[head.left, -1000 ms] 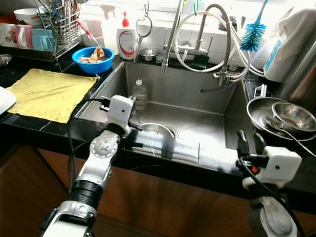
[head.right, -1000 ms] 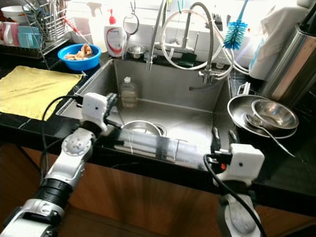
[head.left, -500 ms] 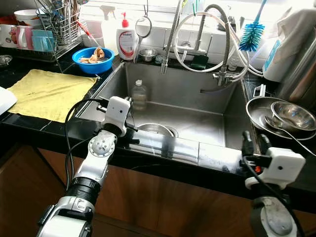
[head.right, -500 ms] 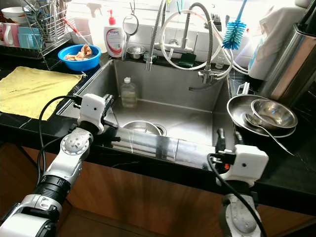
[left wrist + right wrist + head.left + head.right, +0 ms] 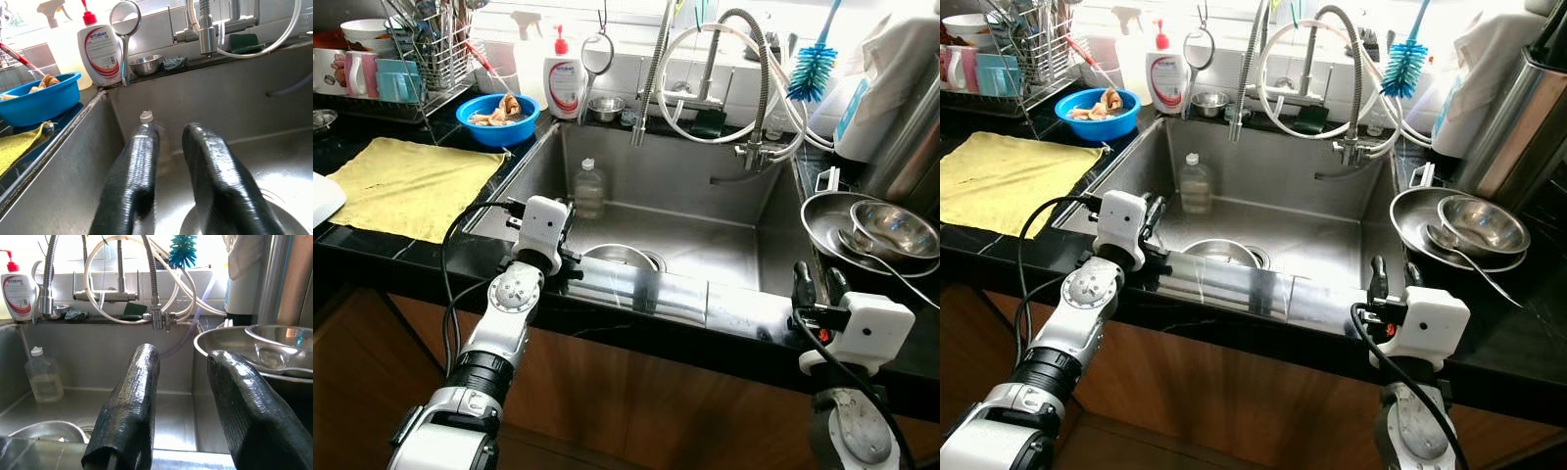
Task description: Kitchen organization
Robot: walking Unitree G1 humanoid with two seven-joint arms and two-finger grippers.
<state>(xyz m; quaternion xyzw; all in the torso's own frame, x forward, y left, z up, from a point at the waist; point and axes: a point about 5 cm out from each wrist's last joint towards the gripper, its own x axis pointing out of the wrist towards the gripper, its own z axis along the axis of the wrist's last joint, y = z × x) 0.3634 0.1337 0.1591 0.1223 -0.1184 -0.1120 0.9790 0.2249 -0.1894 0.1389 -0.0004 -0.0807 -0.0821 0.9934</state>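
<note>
A steel sink [image 5: 705, 181] lies before me. In it stand a clear plastic bottle [image 5: 590, 188] by the back left wall and a steel bowl [image 5: 622, 257] near the drain. My left gripper [image 5: 171, 131] hovers at the sink's front left rim, open with nothing between its fingers, pointing toward the bottle [image 5: 146, 134]. My right gripper [image 5: 815, 286] is raised at the sink's front right corner, open and empty. Just right of it, a steel pan [image 5: 822, 220] on the counter holds a smaller steel bowl [image 5: 891, 227] and a spoon.
A yellow cloth [image 5: 411, 186] covers the left counter. Behind it are a blue bowl [image 5: 497, 116], a soap bottle [image 5: 564, 78] and a dish rack [image 5: 421, 54]. The hose faucet [image 5: 744, 88] arches over the sink beside a blue brush [image 5: 815, 69].
My left gripper has drawn back and down a little toward the sink's front rim. The right gripper has held its height. Nothing was picked up.
</note>
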